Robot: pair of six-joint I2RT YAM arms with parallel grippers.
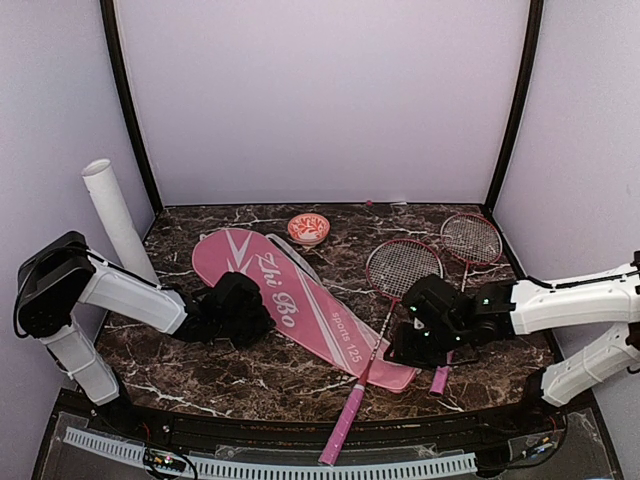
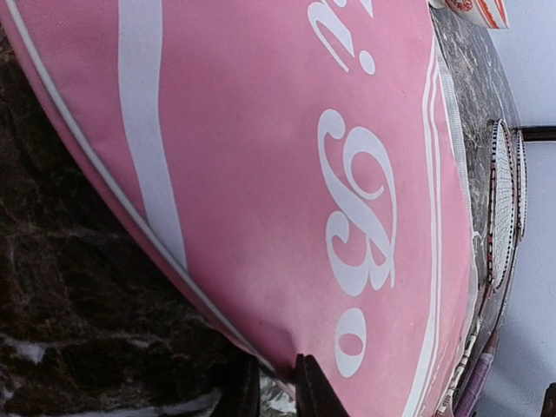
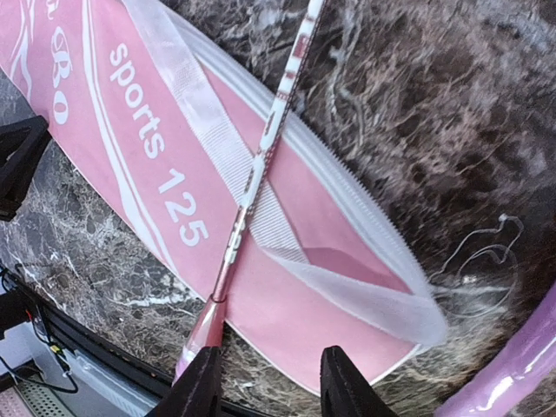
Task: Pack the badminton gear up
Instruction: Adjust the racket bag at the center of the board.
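Though flat on dark marble counter (image 1: 260, 375), slanting far-left to near-right: pink racket cover (image 1: 300, 300), white "Zhi Bo" script. Left tool (image 2: 276, 363) pinching its left edge; right tool (image 3: 274, 354) spread over racket (image 3: 261, 156) shaft crossing near-right end.

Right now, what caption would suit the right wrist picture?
Open right pincer poised over a racket shaft lying across the pink cover on a marble tabletop.

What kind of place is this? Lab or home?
Probably a lab test booth, not a home: plain lilac backdrop walls on black posts, a marble-pattern tabletop, and a cable track along the near edge.
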